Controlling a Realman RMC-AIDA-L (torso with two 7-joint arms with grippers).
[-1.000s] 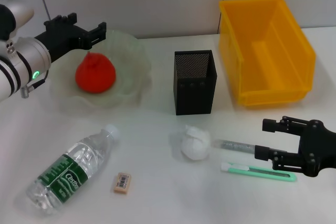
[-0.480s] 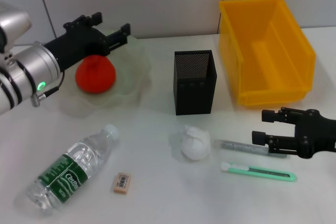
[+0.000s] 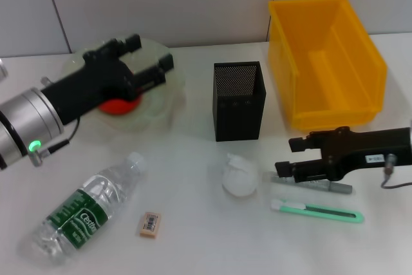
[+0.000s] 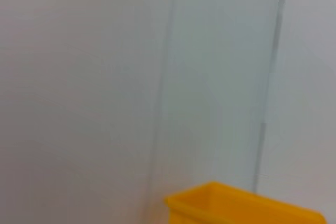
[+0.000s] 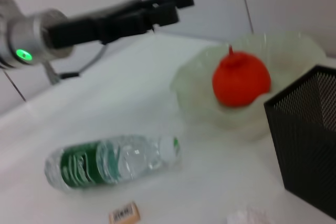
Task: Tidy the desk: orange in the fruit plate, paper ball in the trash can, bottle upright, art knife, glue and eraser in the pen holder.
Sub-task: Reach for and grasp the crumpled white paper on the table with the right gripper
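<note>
Both grippers open, holding nothing.
Left gripper [image 3: 149, 64] over orange [image 3: 118, 105], upper left; right gripper [image 3: 288, 156] above glue [image 3: 315, 182], lower right.

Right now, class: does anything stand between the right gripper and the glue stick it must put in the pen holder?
Nothing visible does. The right gripper hangs open directly at the glue stick; the paper ball lies off to one side, the art knife nearer the camera.

Clear, glossy plastic on the bottle [image 3: 90, 208] with its green paper label, and a smooth, matt red skin on the orange [image 5: 241, 79] in that frosted, translucent fruit plate [image 3: 168, 85]. The pen holder [image 3: 239, 100] shows matt black metal mesh, the trash can [image 3: 328, 62] shiny yellow plastic. Crumpled white paper makes the paper ball [image 3: 239, 176], lying on a smooth white desk [image 3: 199, 236].
</note>
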